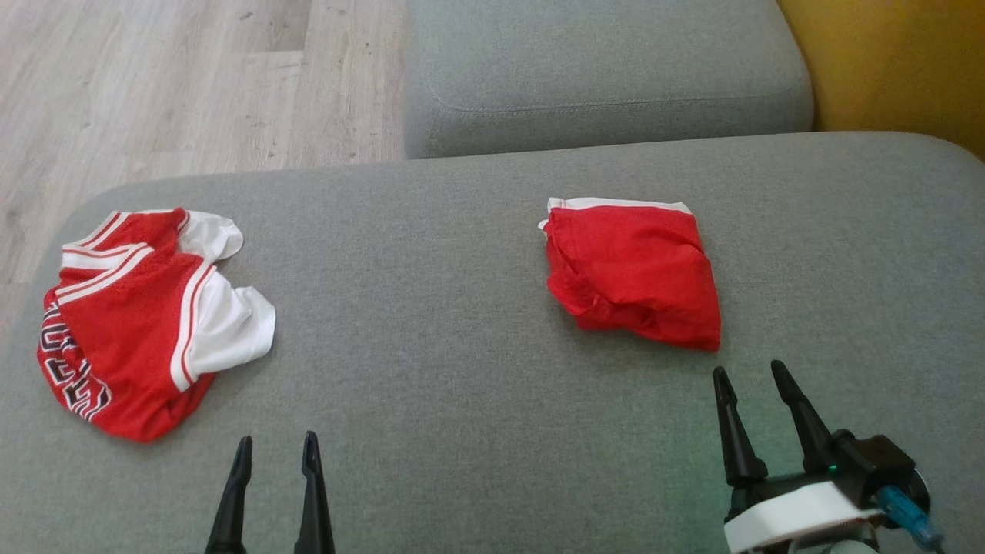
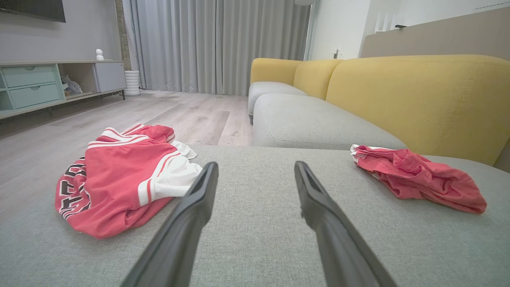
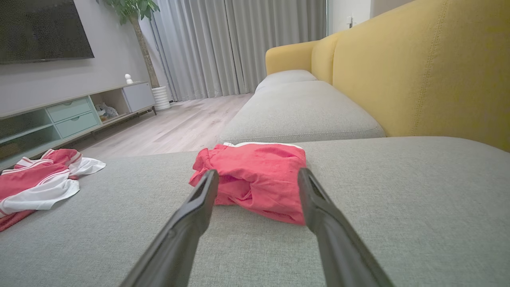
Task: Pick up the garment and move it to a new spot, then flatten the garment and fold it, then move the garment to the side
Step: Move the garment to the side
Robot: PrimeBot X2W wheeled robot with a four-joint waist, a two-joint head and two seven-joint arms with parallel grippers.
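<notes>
A crumpled red and white jersey [image 1: 146,323] with black lettering lies at the left end of the grey sofa cushion [image 1: 431,346]. It appears in the left wrist view [image 2: 123,179] and at the edge of the right wrist view [image 3: 36,183]. A folded red garment [image 1: 635,269] with a white band lies to the right [image 2: 418,179], just ahead of my right gripper [image 1: 748,369], which stands open with nothing in it [image 3: 258,171]. My left gripper [image 1: 277,442] is open and empty too, near the front edge, right of the jersey [image 2: 256,163].
A second grey seat cushion [image 1: 600,69] adjoins at the back, with the yellow backrest [image 1: 893,61] at the right. Wooden floor [image 1: 154,85] lies beyond the cushion's left and far edges. A low TV cabinet [image 2: 51,83] and curtains [image 2: 215,44] stand further off.
</notes>
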